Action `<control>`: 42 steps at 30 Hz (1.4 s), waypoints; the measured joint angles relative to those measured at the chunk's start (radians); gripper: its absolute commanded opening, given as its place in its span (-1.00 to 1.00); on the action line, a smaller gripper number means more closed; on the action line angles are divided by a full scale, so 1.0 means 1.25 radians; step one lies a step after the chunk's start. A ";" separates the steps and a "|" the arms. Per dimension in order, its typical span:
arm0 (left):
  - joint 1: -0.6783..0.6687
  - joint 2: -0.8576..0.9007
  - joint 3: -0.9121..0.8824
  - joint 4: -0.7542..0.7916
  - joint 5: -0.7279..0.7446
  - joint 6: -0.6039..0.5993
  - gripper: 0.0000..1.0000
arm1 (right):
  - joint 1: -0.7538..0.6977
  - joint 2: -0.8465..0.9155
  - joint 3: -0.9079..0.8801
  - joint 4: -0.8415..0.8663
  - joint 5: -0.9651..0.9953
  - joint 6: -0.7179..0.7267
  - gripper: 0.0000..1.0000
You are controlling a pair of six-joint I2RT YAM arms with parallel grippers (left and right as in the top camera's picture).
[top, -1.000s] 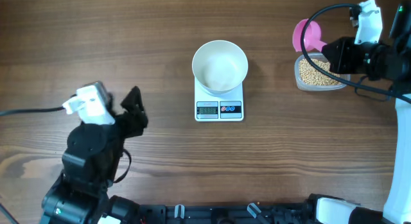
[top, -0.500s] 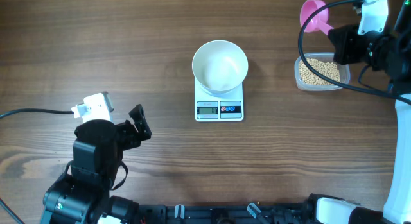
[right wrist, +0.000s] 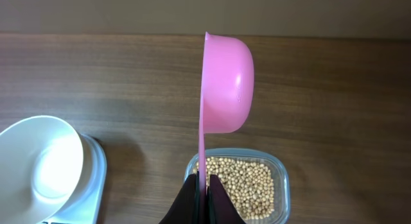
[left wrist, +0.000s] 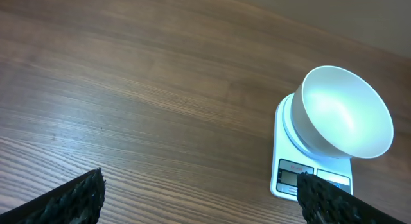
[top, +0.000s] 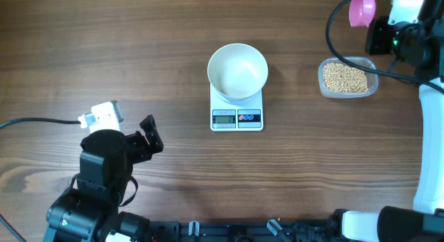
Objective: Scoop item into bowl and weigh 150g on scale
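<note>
While the bowl (top: 238, 71) tops the scale (top: 236, 118), beans (top: 345, 77) fill a tub (top: 349, 95).

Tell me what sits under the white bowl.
The bowl stands on the white kitchen scale. Its display and button panel show in front of the bowl. The bowl covers most of the weighing platform.

Small flat white square kitchen scale (top: 236, 119): digits too small to read overhead. In the left wrist view, the left gripper (left wrist: 200, 185) shows only its fingertips (left wrist: 70, 201), and one covers part of the panel. Pink plastic scoop (top: 361, 7) is clipped by the top edge overhead; it sits edge-on in the right wrist view, inside unseen. There, the clear plastic tub (right wrist: 280, 185) is cut by the bottom edge and the round white bowl (right wrist: 38, 166) by the left edge.
</note>
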 measured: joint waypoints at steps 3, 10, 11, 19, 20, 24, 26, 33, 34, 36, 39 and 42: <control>0.000 0.000 0.000 0.000 0.000 0.000 1.00 | 0.000 0.000 0.000 0.001 0.001 0.009 -0.91; 0.000 0.000 0.000 0.000 0.000 0.000 1.00 | 0.000 0.000 0.000 0.020 0.001 0.012 -0.91; 0.000 0.000 0.000 0.000 0.000 0.000 1.00 | 0.000 0.000 0.000 0.039 0.001 0.013 -0.91; 0.000 0.000 0.000 0.000 0.000 0.000 1.00 | 0.000 0.000 0.000 0.045 -0.001 0.013 -0.91; 0.000 0.000 0.000 0.000 0.000 0.000 1.00 | 0.000 0.000 0.000 0.045 -0.007 0.013 -0.91; 0.000 0.000 0.000 0.000 0.000 0.000 1.00 | 0.000 0.000 0.000 0.032 -0.043 0.018 -0.91; 0.000 0.000 0.000 0.000 0.000 0.000 1.00 | 0.000 0.000 0.000 0.030 -0.052 0.018 -0.91; 0.000 0.000 0.000 0.000 0.000 0.000 1.00 | 0.000 0.001 0.000 0.011 -0.060 -0.017 -0.91; 0.000 0.000 0.000 0.000 0.000 0.000 1.00 | 0.000 0.002 0.000 0.007 -0.060 -0.021 -0.91; 0.000 0.000 0.000 0.000 0.000 0.000 1.00 | 0.000 0.004 0.000 0.007 -0.060 -0.024 -0.91; 0.000 0.000 0.000 0.000 0.000 0.000 1.00 | 0.000 0.008 0.000 0.007 -0.059 -0.021 -0.91; 0.000 0.000 0.000 -0.001 0.000 0.000 1.00 | 0.000 0.018 0.000 0.014 -0.055 0.001 -0.91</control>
